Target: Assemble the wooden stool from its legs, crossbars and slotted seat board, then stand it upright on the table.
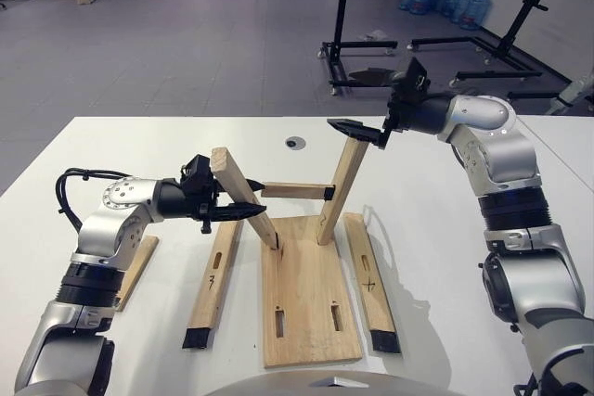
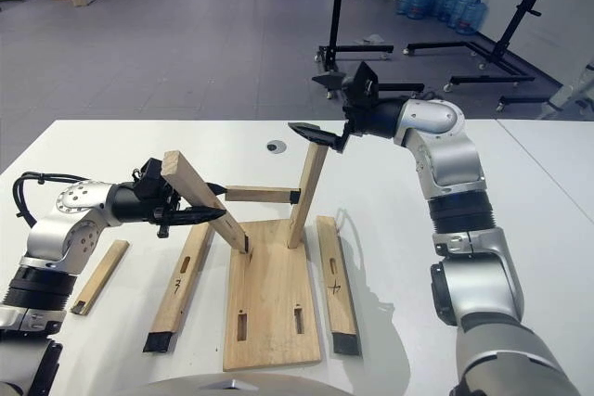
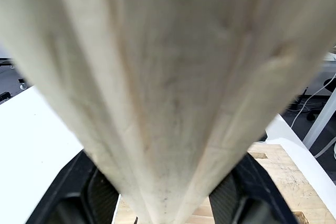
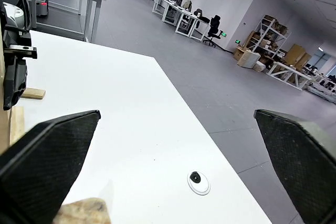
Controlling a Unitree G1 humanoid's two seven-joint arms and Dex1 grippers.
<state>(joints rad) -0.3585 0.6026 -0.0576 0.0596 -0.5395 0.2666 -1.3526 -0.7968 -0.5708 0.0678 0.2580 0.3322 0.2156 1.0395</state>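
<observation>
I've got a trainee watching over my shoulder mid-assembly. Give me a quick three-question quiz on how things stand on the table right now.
1. True or false: the left gripper is shut on the leaning leg that stands in the seat board.
2. How many black-tipped legs lie flat on the table beside the board? A) one B) two C) four
3. Fill in: the right gripper, at the top of the other standing leg, is ____.

Key: 1 true; 2 B; 3 open.
</observation>
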